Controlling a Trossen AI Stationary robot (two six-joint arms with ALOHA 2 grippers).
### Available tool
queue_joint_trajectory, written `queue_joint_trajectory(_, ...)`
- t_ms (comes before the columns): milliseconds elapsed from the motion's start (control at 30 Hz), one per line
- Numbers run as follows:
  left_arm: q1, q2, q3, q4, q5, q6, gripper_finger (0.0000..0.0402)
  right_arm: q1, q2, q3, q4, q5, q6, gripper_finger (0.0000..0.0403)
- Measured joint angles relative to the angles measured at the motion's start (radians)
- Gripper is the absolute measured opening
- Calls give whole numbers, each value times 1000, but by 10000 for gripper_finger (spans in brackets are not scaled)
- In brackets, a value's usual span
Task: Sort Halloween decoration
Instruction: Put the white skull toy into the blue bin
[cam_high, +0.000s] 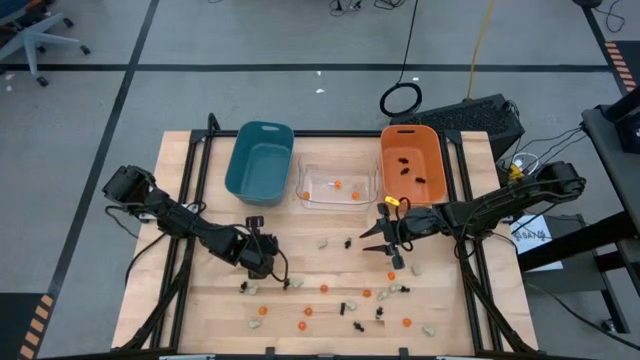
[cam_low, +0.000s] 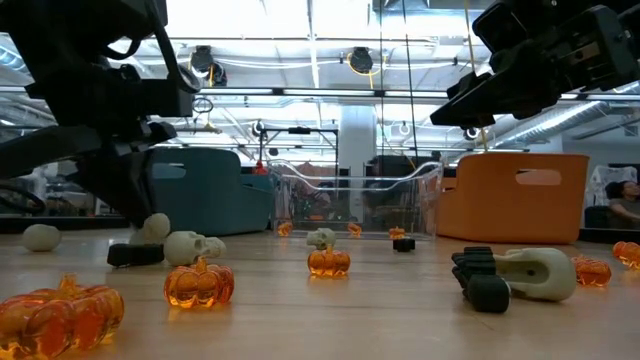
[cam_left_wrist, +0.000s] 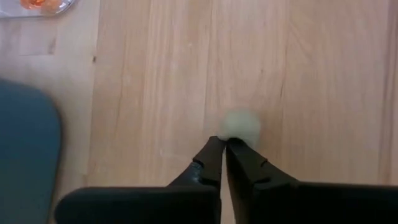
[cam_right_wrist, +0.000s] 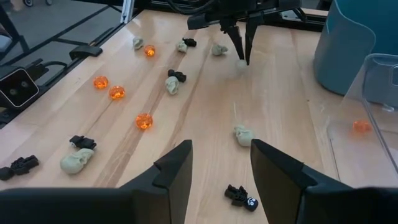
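Pale skull trinket (cam_left_wrist: 240, 126) sits on the wooden table (cam_high: 450, 290), touching the tips of the clenched left claw (cam_left_wrist: 224, 143), apparently not gripped. Reopening and straddling it looks wise. Right claw (cam_right_wrist: 221, 163) hovers, parted and empty, near the orange bin (cam_high: 412, 165).

Table (cam_high: 200, 300): pale wood, seen from straight above.
Bins: teal bin (cam_high: 259, 161), clear bin (cam_high: 338, 186), orange bin (cam_high: 412, 163) — set in a row along the far side.
Trinkets (cam_high: 345, 305): orange, black and pale pieces scattered over the near half.
Left gripper (cam_high: 262, 262): lowered to the boards — among the trinkets.
Right gripper (cam_high: 385, 243): held near the orange bin.
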Motion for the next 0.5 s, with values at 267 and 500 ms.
queue_joint_trajectory(267,0,-2,1,2,7,-2,0,0,0,0,0,0,0,146)
queue_joint_trajectory(500,0,-6,1,39,-8,-2,0,0,0,0,0,0,0,146)
